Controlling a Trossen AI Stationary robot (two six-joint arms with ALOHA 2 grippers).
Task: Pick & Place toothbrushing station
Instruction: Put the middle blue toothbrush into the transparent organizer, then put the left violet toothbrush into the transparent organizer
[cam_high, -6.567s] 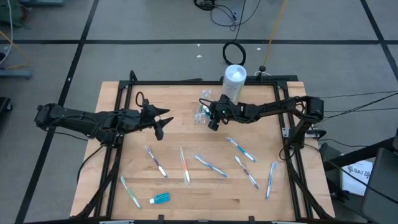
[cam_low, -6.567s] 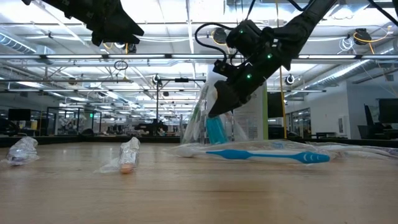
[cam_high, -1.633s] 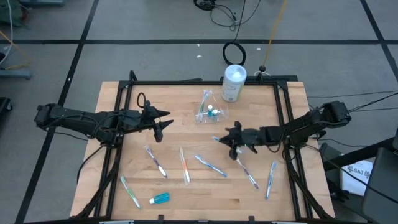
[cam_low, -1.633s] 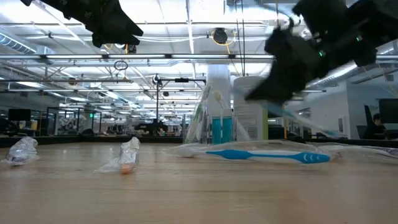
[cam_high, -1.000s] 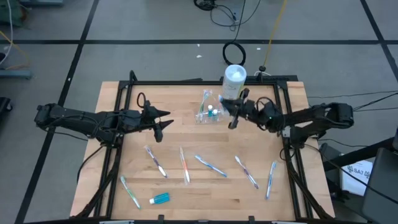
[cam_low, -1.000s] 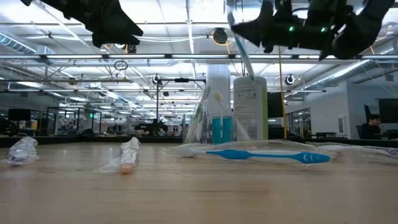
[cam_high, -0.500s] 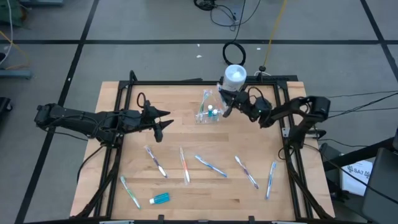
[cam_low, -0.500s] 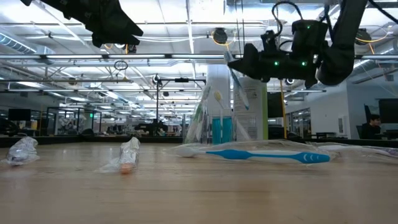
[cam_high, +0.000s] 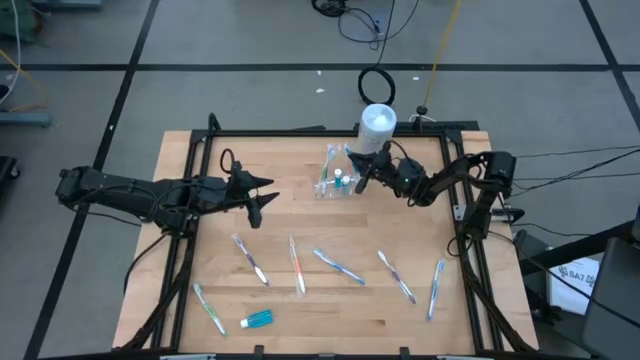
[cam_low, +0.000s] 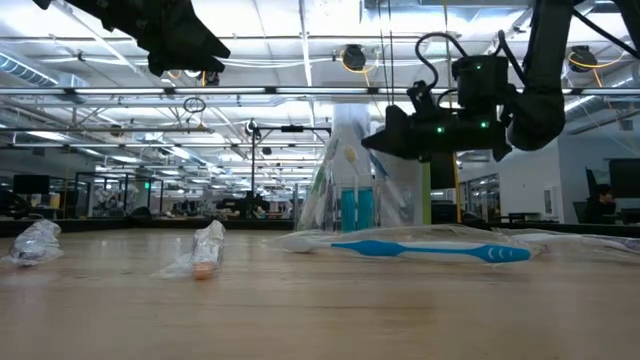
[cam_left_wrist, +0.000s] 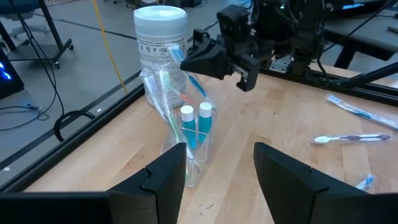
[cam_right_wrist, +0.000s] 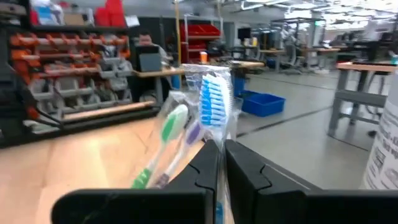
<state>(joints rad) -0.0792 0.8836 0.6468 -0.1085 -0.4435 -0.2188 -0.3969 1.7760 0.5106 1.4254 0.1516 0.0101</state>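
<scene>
A big open workshop is stretching out behind the wooden table (cam_high: 300, 205), with shelving and desks showing beyond it. The landmark here is the white canister (cam_high: 377, 131), standing at the table's far edge. Just beside it, the clear plastic holder (cam_high: 334, 175) is standing upright, with toothbrushes (cam_left_wrist: 163, 87) and two small blue bottles already inside. The right gripper (cam_high: 361, 170) is hovering right at the holder, close to the canister, its fingers pinched tight on a blue toothbrush (cam_right_wrist: 216, 99), bristles up against the holder's mouth. The left gripper (cam_high: 262, 199) is hanging well away from the canister, jaws standing wide with nothing between them. Farther from the canister, toward the table's near side, loose toothbrushes (cam_high: 338, 266) are lying scattered, and one small bottle (cam_high: 258, 319) is sitting near the front edge.
</scene>
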